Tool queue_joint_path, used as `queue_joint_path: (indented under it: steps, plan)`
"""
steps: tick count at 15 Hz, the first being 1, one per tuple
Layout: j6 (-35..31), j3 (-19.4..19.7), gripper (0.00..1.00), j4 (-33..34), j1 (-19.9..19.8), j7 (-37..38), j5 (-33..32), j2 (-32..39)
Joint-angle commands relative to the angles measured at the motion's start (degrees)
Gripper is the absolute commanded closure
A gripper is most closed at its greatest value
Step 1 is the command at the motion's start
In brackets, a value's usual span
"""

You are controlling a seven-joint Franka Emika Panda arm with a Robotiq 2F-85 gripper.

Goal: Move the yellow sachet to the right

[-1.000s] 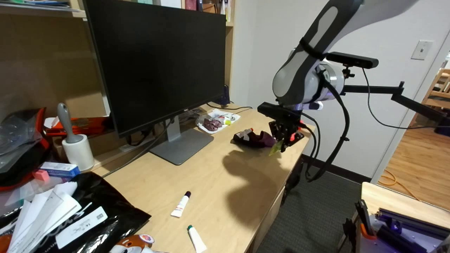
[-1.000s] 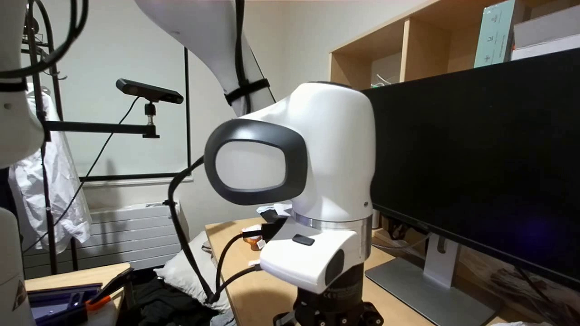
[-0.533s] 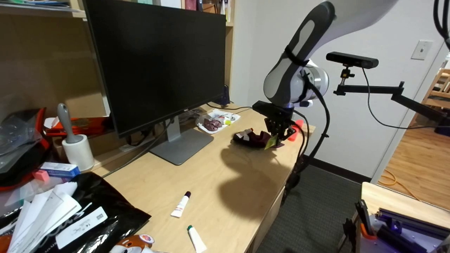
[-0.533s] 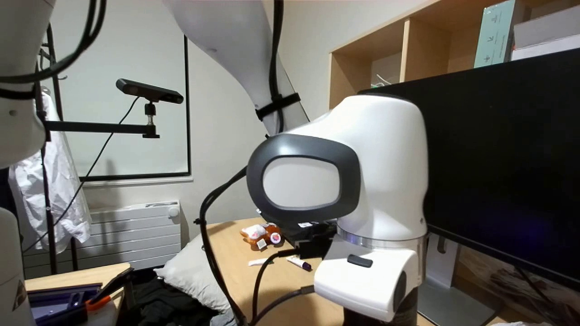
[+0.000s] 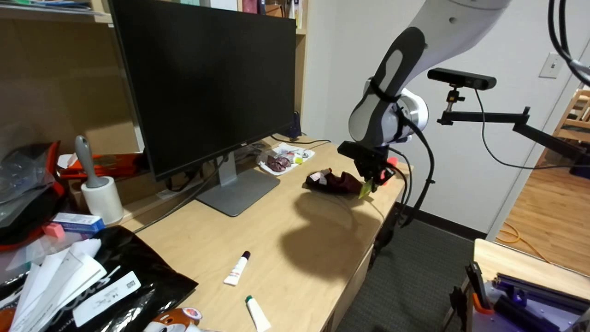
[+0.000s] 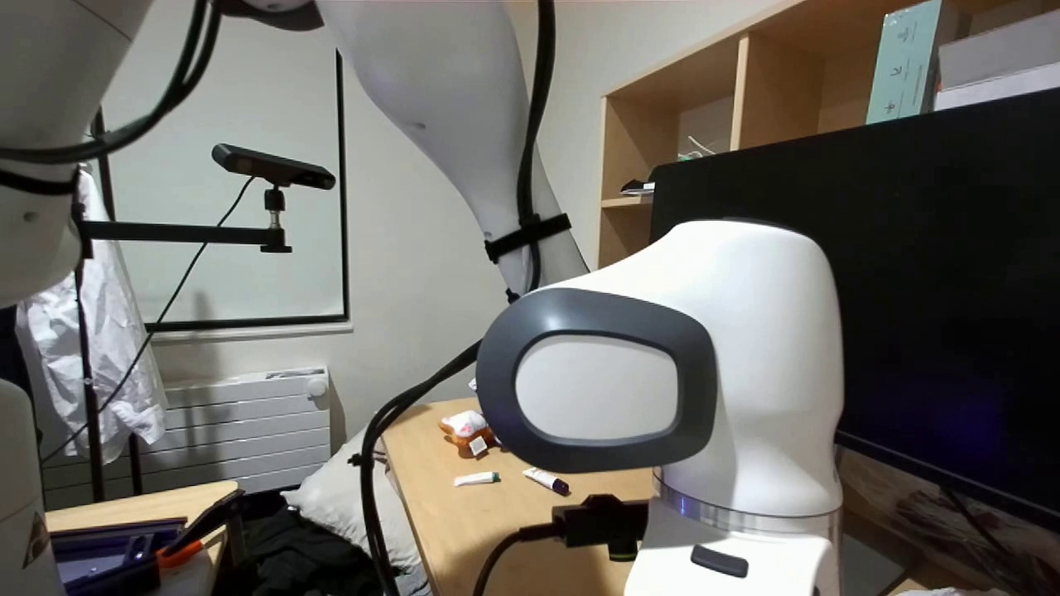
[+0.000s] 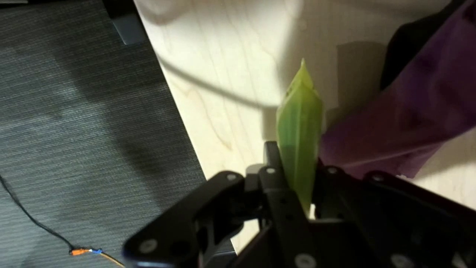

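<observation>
Wrist view: the gripper point(image 7: 296, 167) clamps the yellow sachet point(image 7: 299, 126) over a desk point(image 7: 230, 126); in an exterior view, the white label point(image 5: 107, 299) on a black bag point(image 5: 150, 272) is illegible.

Your surface: one pale wood-grained desk point(image 5: 272, 235). Directly on it you have: one flat grey rectangular monitor base point(image 5: 242, 191); one crumpled dark purple bundle point(image 5: 335, 183), material unclear; one white tray or sheet point(image 5: 283, 148), near the base; one white tube with dark purple cap point(image 5: 237, 269); one white tube with green cap point(image 5: 258, 315), near the first; one glossy black plastic bag point(image 5: 163, 276); one brown-and-white plush toy point(image 5: 171, 317), beside the bag.
</observation>
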State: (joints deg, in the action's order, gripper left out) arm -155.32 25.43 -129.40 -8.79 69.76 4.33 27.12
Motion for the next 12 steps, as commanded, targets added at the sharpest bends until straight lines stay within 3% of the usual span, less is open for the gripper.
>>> queue_joint_path:
  steps: [1, 4, 6, 7, 9, 12]
  plan:
    - [2.34, -2.87, 0.90, 2.48, -2.58, -4.36, 1.60, 1.26]
    - [4.13, -4.31, 0.87, 3.97, -3.71, -7.53, 1.39, 2.74]
    - [4.36, -4.13, 0.90, 4.85, -3.74, -9.05, 0.67, 3.74]
    - [3.99, -4.08, 0.59, 5.14, -3.79, -9.85, 0.67, 4.09]
    - [3.62, -4.15, 0.52, 5.58, -4.12, -11.45, 1.11, 4.32]
    - [3.09, -4.73, 0.34, 5.23, -4.88, -13.56, 2.10, 3.04]
